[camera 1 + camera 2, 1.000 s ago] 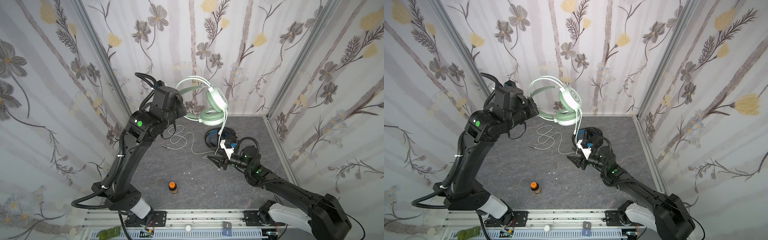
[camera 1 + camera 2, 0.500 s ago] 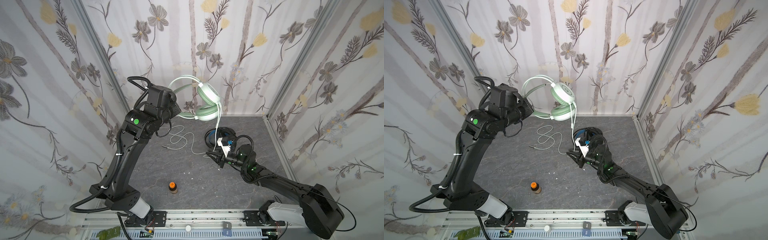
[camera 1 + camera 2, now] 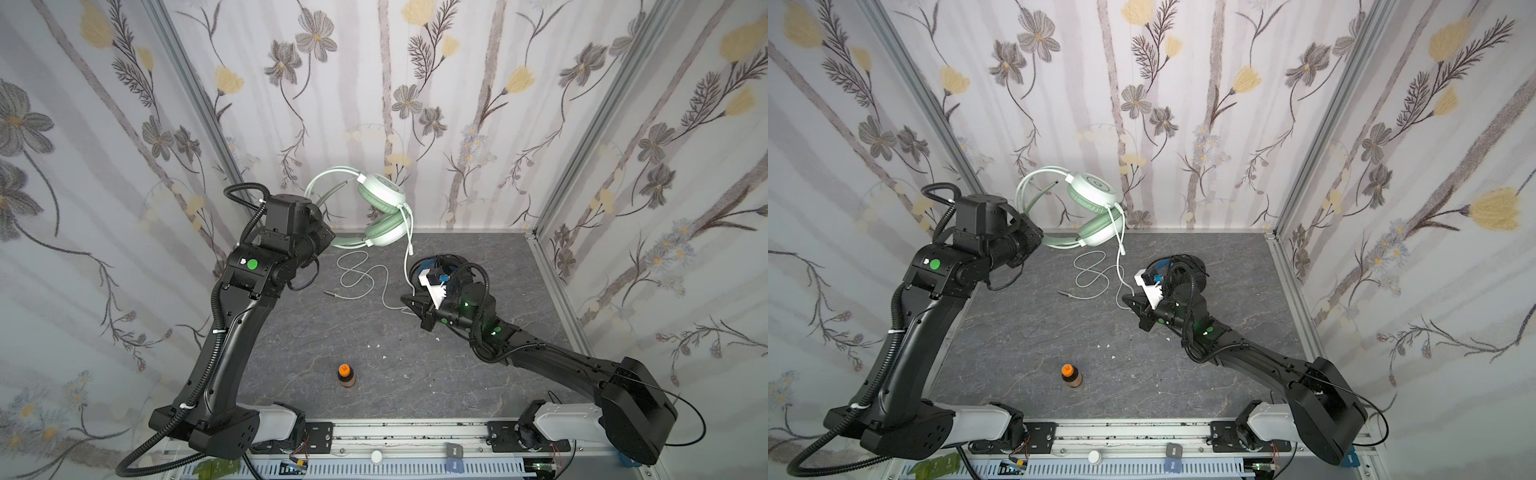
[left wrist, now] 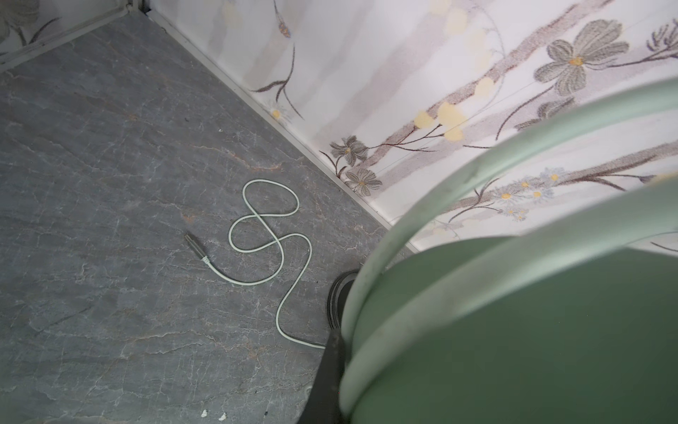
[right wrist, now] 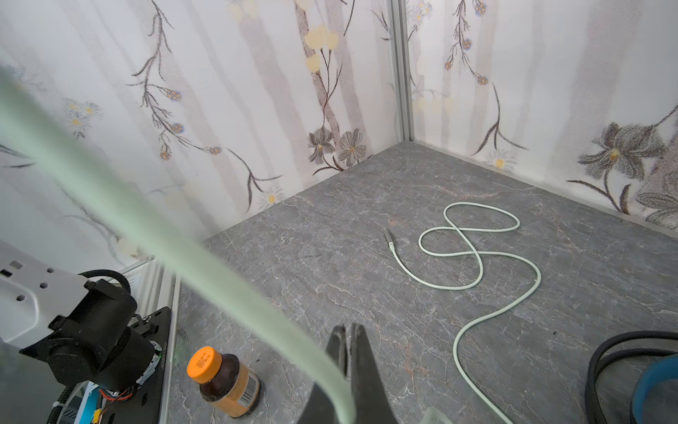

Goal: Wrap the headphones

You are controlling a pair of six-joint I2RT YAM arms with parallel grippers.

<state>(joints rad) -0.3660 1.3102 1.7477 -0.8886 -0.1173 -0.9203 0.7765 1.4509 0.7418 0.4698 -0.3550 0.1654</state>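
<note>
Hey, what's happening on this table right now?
The left gripper holds the green headphones up by the headband near the back wall. The right gripper is shut on their white cable well above the table, where the rest lies in loose loops. The black headphones lie untouched.

Mint-green headphones (image 3: 382,195), pale cable (image 5: 220,293), veined grey floor (image 3: 415,374), floral walls (image 3: 457,83).

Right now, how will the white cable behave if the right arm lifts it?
Probably floppy: the white cable lies in loose loops and hangs slack from the mint-green headset. Likely light; the right gripper, jaws shut on it, may drag the loops and the plug along the floor.
</note>
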